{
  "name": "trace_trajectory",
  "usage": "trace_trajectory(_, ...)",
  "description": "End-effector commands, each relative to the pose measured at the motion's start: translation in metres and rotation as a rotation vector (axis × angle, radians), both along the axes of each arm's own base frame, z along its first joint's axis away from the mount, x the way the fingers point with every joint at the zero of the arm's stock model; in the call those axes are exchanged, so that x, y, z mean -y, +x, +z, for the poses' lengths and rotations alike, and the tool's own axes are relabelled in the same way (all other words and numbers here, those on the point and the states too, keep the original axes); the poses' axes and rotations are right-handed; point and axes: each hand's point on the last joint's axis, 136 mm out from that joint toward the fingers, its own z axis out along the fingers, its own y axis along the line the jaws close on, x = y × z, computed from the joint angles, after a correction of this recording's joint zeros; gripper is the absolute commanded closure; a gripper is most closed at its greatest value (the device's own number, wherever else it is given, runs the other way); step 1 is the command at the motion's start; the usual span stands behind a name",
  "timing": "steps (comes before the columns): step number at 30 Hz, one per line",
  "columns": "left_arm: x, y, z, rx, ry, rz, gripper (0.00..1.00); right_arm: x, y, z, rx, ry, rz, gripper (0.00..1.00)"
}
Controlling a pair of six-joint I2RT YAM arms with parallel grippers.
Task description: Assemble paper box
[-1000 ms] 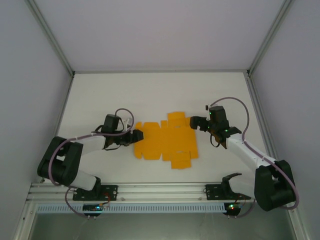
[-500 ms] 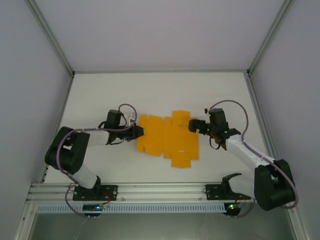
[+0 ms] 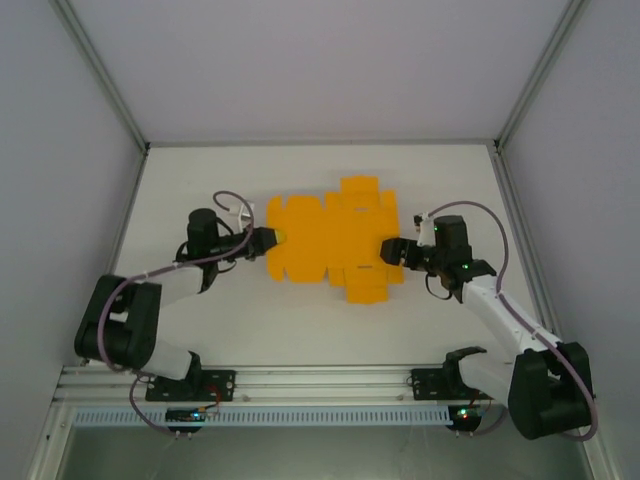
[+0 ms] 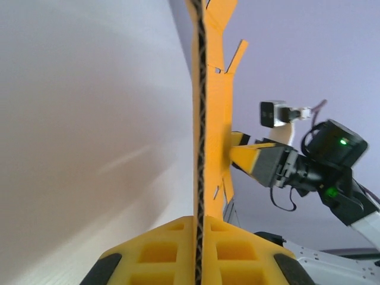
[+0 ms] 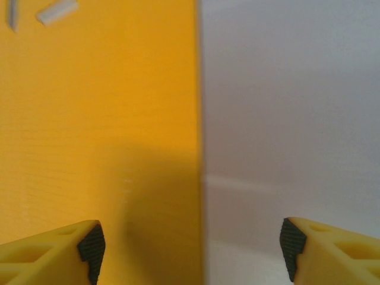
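Pinching the sheet (image 3: 325, 240) by its left edge, our left gripper (image 3: 270, 238) is closed tight, and the sheet runs edge-on between its fingers (image 4: 160, 252). We see it unfolded in the middle of the table (image 3: 300, 330). Our right gripper (image 3: 392, 250) sits at its right edge, spread wide, gripping nothing: one finger over the sheet, the other over bare table.

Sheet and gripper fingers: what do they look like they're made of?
Sheet: orange corrugated card, matte; its cut edge in the left wrist view shows zigzag fluting between two skins, so possibly corrugated plastic. Fingers: yellow hard plastic by the look, with open pockets; their black pads look rubbery.
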Motion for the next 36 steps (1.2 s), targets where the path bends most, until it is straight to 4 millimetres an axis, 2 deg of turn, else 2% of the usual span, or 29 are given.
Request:
trace_trajectory(1,-0.001,-0.005,0.027,0.107,0.031,-0.017,1.00,-0.010,-0.002,0.027,0.027,0.104,0.065,0.29)
trace_trajectory(8,-0.009,-0.009,0.041,0.171,0.072,0.039,1.00,-0.022,-0.008,0.055,0.054,0.181,0.162,0.64)
trace_trajectory(13,-0.009,-0.009,0.046,0.183,0.069,0.045,1.00,-0.032,-0.014,0.069,0.089,0.246,0.225,0.67)
trace_trajectory(16,-0.011,-0.008,0.048,0.197,0.075,0.062,1.00,-0.032,-0.016,0.073,0.103,0.246,0.232,0.78)
trace_trajectory(20,-0.012,-0.009,0.050,0.215,0.079,0.069,1.00,-0.033,-0.016,0.075,0.115,0.243,0.239,0.80)
trace_trajectory(22,-0.012,-0.009,0.050,0.218,0.080,0.068,1.00,-0.034,-0.015,0.074,0.118,0.236,0.246,0.86)
trace_trajectory(23,-0.013,-0.008,0.048,0.211,0.088,0.075,1.00,-0.034,-0.013,0.072,0.119,0.227,0.243,0.95)
trace_trajectory(24,-0.014,-0.007,0.044,0.200,0.102,0.083,1.00,-0.034,-0.011,0.071,0.119,0.216,0.237,1.00)
trace_trajectory(25,-0.016,-0.006,0.040,0.188,0.125,0.090,0.88,-0.034,-0.008,0.069,0.117,0.203,0.224,1.00)
trace_trajectory(26,-0.019,-0.005,0.033,0.165,0.163,0.106,0.61,-0.034,-0.007,0.066,0.105,0.187,0.219,1.00)
trace_trajectory(27,-0.024,-0.002,0.023,0.149,0.212,0.137,0.27,-0.035,-0.007,0.063,0.101,0.163,0.227,1.00)
trace_trajectory(28,-0.032,0.000,0.012,0.118,0.275,0.179,0.00,-0.036,-0.007,0.059,0.091,0.127,0.233,1.00)
trace_trajectory(31,-0.068,0.000,-0.030,0.013,0.526,0.329,0.00,-0.039,-0.005,0.036,0.041,0.002,0.255,1.00)
trace_trajectory(34,-0.096,-0.007,-0.056,-0.046,0.689,0.406,0.00,-0.048,-0.003,0.010,0.051,-0.149,0.368,1.00)
trace_trajectory(36,-0.105,-0.011,-0.065,-0.084,0.739,0.427,0.00,-0.047,0.007,-0.006,0.068,-0.277,0.406,1.00)
